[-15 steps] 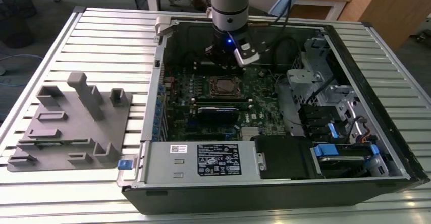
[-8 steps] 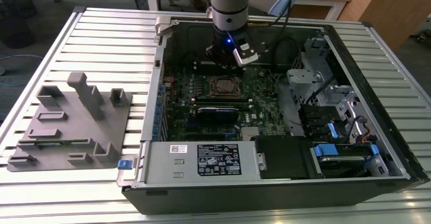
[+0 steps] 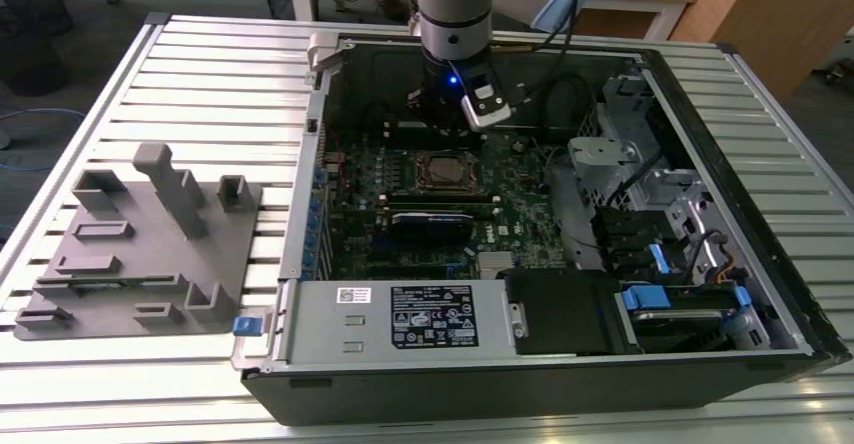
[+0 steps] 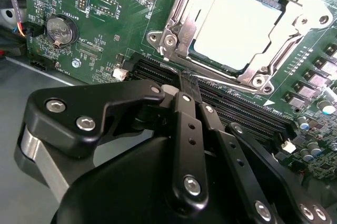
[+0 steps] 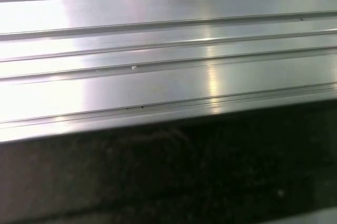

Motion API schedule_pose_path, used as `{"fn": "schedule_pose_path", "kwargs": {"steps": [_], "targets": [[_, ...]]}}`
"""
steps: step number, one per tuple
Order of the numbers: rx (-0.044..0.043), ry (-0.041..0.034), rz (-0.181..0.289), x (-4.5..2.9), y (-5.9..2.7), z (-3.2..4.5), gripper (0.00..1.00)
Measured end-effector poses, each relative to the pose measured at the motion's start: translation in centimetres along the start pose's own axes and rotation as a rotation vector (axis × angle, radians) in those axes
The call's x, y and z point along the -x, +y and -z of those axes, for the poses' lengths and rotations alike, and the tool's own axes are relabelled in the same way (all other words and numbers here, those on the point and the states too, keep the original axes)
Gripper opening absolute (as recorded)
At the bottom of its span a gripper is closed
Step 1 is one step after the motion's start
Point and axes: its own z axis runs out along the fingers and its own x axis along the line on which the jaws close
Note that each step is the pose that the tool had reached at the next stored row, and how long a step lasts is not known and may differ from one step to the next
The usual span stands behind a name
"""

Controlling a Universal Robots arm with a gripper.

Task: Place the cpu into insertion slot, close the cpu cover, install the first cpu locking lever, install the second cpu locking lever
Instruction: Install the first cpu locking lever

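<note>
So closest to the lens in the second wrist view you've got the gripper (image 4: pixel 188 83), all matte black linkages with shiny round screw heads, and its two slim fingers (image 4: pixel 185 103) are pressed together with nothing between them, tips sitting right at the long ribbed black memory slots (image 4: pixel 247 111). Just past the tips is the insertion slot (image 4: pixel 239 24) on the green circuit board (image 4: pixel 110 3), and the cpu (image 4: pixel 234 29) is already lying flat in it, a smooth pale metal square. The cpu cover (image 4: pixel 181 27), a thin stamped silvery frame with bolts at the corners, lies down around the chip. A round coin battery (image 4: pixel 58 30) sits further off. In the exterior view the arm (image 3: pixel 454 14) hangs over the open black computer case (image 3: pixel 561 384), which rests on a ribbed aluminium table (image 3: pixel 160 74), with a grey blocky plastic fixture (image 3: pixel 147 244) on the exterior view's left.
</note>
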Motion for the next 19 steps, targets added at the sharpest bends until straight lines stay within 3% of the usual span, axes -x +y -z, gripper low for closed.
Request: {"fn": "schedule_pose_path", "kwargs": {"steps": [19], "targets": [[-0.0014,-0.0007,-0.004,0.01,-0.15,-0.09,0.11]]}}
